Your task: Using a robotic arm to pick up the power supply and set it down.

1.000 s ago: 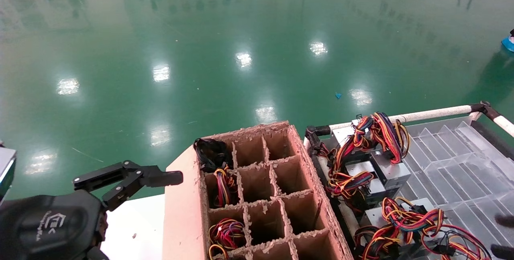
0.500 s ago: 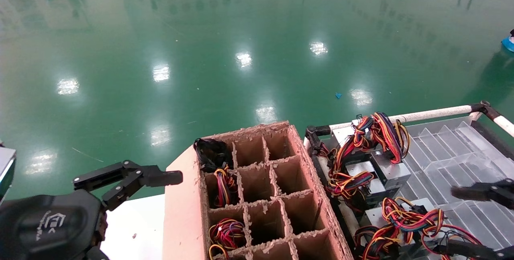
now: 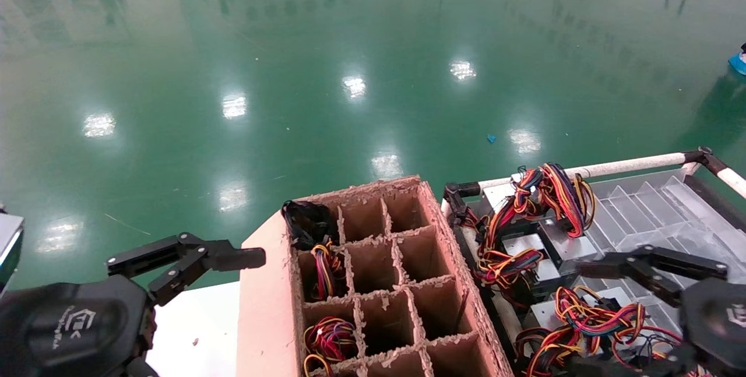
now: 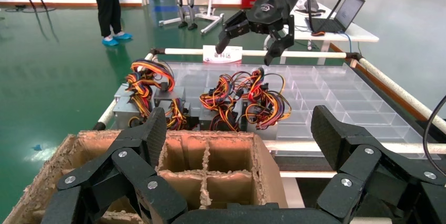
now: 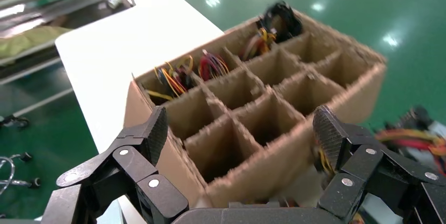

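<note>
Cardboard crate (image 3: 373, 284) holds wire bundles (image 3: 327, 336) (few cells); right tool (image 3: 618, 301) wide above power supply (image 3: 588, 319).

Black two-fingered right hand (image 3: 588, 310), silver screws, white, possibly hexagonal, logo.

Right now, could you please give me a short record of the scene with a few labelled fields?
working hand: right hand, fingers open, above the power supply, not touching it
other hand: left hand, open, parked beside the cardboard box
target: grey power supply with red wire bundle, lying on the clear tray
cardboard box: divided into cells, wires showing in some
nearby: other wired grey boxes farther along the tray
</note>
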